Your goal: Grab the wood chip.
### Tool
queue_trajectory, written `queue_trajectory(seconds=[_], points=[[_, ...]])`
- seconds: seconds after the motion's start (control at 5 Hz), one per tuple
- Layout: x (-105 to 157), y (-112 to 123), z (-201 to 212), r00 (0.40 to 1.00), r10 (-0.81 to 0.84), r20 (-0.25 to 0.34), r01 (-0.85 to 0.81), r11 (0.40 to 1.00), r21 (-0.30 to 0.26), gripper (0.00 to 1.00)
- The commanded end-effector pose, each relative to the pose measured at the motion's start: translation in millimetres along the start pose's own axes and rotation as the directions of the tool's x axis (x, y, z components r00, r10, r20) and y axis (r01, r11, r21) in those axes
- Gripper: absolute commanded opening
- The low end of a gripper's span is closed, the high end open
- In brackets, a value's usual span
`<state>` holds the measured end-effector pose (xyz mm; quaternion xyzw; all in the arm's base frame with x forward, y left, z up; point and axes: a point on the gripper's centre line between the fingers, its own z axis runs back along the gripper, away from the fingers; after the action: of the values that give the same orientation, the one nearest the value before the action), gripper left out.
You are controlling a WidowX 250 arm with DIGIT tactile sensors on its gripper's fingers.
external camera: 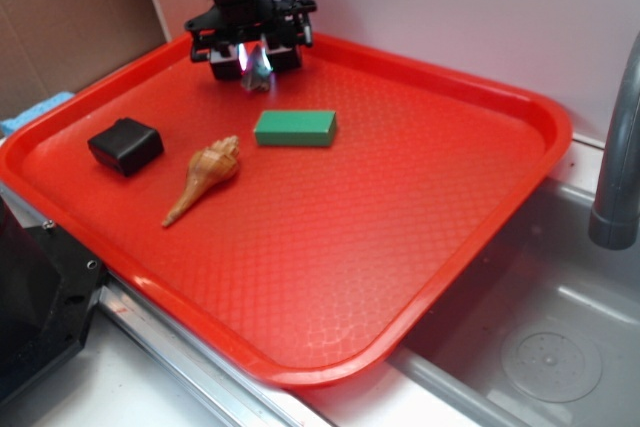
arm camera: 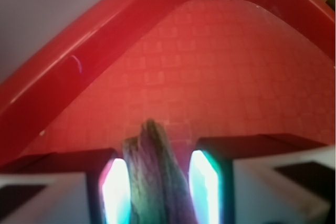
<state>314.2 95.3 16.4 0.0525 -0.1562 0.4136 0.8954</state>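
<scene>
The wood chip (external camera: 259, 70) is a rough grey-brown sliver standing on end between my gripper's (external camera: 254, 59) fingers, at the far corner of the red tray (external camera: 545, 125). In the wrist view the chip (arm camera: 155, 179) fills the gap between the two glowing pads (arm camera: 116, 190), which press against its sides. My gripper (arm camera: 157, 167) is shut on it, just above the tray floor near the curved rim (arm camera: 79, 61).
A green block (external camera: 295, 128), a tan spiral seashell (external camera: 205, 176) and a black block (external camera: 125, 145) lie on the tray in front of the gripper. A steel sink (external camera: 560, 347) and a grey faucet (external camera: 615, 147) are on the right.
</scene>
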Motion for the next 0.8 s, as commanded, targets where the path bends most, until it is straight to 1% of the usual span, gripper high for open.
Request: queue_trajectory(seconds=[0.0,0.2,0.4,0.6], points=[[20,6,52,1.0,-0.001,0.016,0.0,1.0,0.024,0.0],[12,2,82,0.997,-0.077,-0.022,0.078,0.996,0.037,0.0],[-6,-9,118,0.974,-0.199,-0.11,0.201,0.98,0.003,0.0],[-23,-13,151,0.942,-0.288,-0.171,0.283,0.958,-0.051,0.0]])
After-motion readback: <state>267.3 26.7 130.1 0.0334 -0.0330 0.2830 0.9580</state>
